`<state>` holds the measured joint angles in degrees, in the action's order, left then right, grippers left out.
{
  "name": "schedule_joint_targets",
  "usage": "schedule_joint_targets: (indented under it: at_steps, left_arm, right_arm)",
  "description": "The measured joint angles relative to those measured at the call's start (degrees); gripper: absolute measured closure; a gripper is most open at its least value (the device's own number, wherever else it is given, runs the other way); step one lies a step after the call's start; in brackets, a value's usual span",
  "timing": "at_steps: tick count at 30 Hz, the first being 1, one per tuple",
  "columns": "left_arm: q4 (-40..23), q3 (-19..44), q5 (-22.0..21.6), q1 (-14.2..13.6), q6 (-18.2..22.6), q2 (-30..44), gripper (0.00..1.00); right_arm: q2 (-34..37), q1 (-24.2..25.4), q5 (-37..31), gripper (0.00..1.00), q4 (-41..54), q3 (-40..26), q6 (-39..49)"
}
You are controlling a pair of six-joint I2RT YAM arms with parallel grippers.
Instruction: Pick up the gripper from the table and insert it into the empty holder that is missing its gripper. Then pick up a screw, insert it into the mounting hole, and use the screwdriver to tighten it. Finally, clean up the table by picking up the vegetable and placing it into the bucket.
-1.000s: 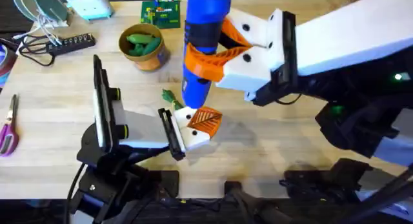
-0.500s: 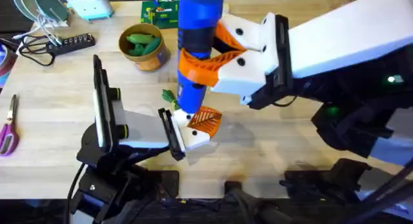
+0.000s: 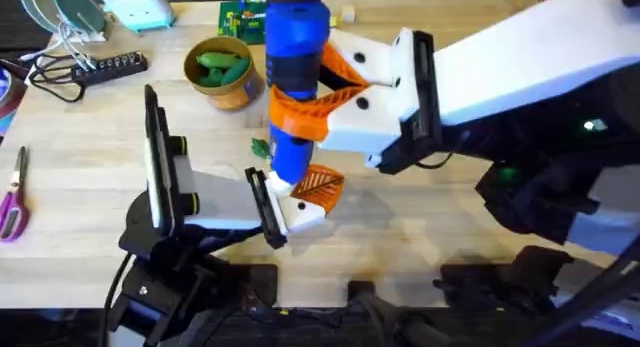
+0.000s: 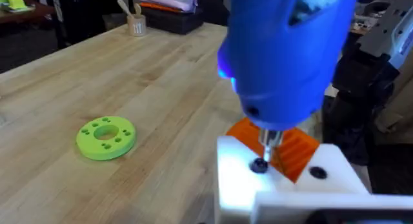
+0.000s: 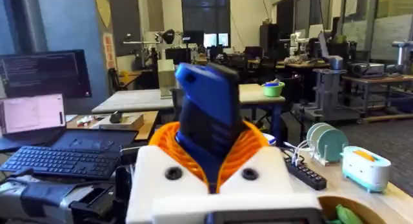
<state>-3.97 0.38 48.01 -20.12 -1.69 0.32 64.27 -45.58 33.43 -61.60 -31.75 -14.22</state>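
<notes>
Right gripper [image 3: 315,92] clamping the screwdriver [image 3: 294,77] above the pale planked table [image 3: 80,167], lab desks beyond.

Obstacles: right arm reaches in from 3 o'clock across the table [image 3: 90,197] middle; its gripper [image 3: 305,92], clamped on the screwdriver [image 3: 296,82], points level over the centre. Screwdriver tip sits on a dark screw [image 4: 259,165] in the white holder [image 3: 300,209], with the orange gripper [image 3: 320,187] seated in it, so no way in from above. Left arm [image 3: 165,187] blocks centre to 7 o'clock. The vegetable [image 3: 262,148] lies just beside the screwdriver at 10 o'clock, hemmed in. The bucket [image 3: 225,72] at 11 o'clock, already holding green pieces, is open from above.

Free room: bare wood at 9 o'clock, bounded by scissors [image 3: 13,197] at the edge and power strip [image 3: 105,65] at 10. Also bare wood at 5 o'clock of the holder.
</notes>
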Motion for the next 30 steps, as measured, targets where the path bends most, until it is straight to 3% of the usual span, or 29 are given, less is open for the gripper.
schedule_joint_targets:
  at_steps: [30]
  left_arm:
    - [-0.04, 0.0, 0.02, 0.0, 0.0, 0.0, 0.995]
  right_arm:
    - [0.08, 0.0, -2.16, 0.978, 4.08, -0.37, 0.11]
